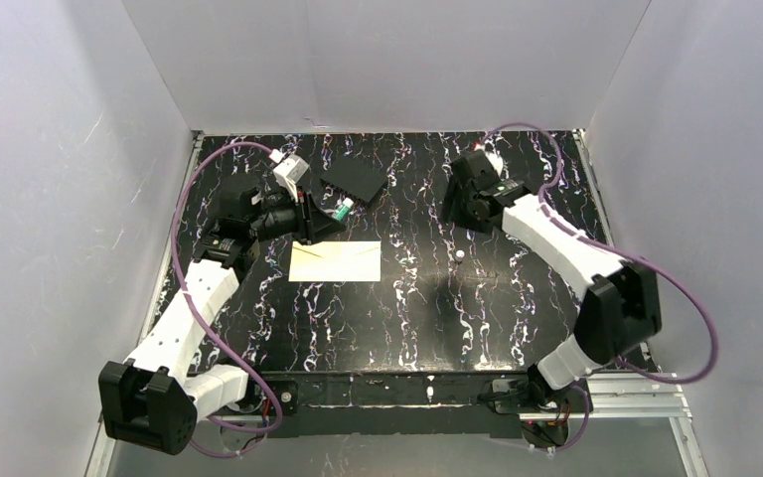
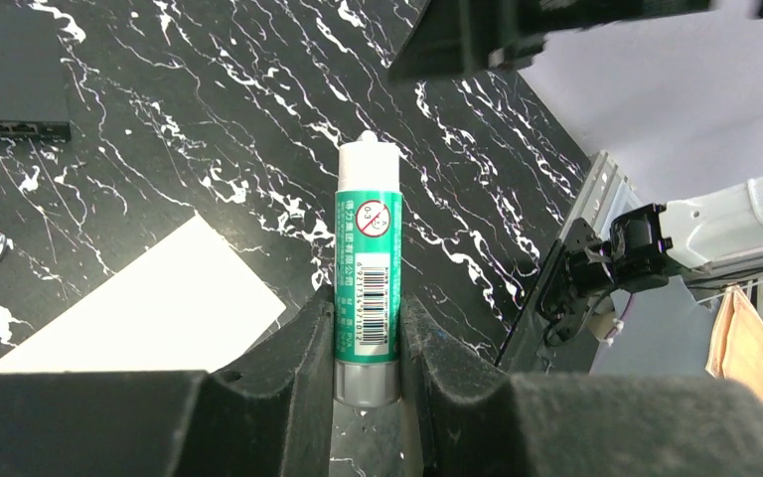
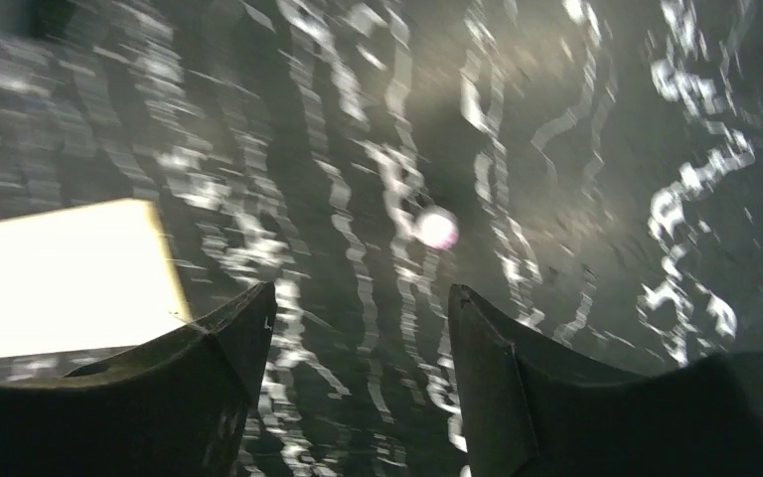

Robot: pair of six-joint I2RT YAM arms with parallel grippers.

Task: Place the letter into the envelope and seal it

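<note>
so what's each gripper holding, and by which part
Left gripper clamps the glue stick by its lower end, near the grey base. Right gripper is open and empty.

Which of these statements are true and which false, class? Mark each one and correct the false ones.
1. The left tool grips a green-labelled glue stick. True.
2. The right tool is closed on the envelope. False: its jaws stand open with nothing between them, and the envelope lies off to one side.
3. The envelope lies flat on the table. True.
4. The black square rests on top of the envelope. False: it lies apart from it, farther back on the table.
</note>
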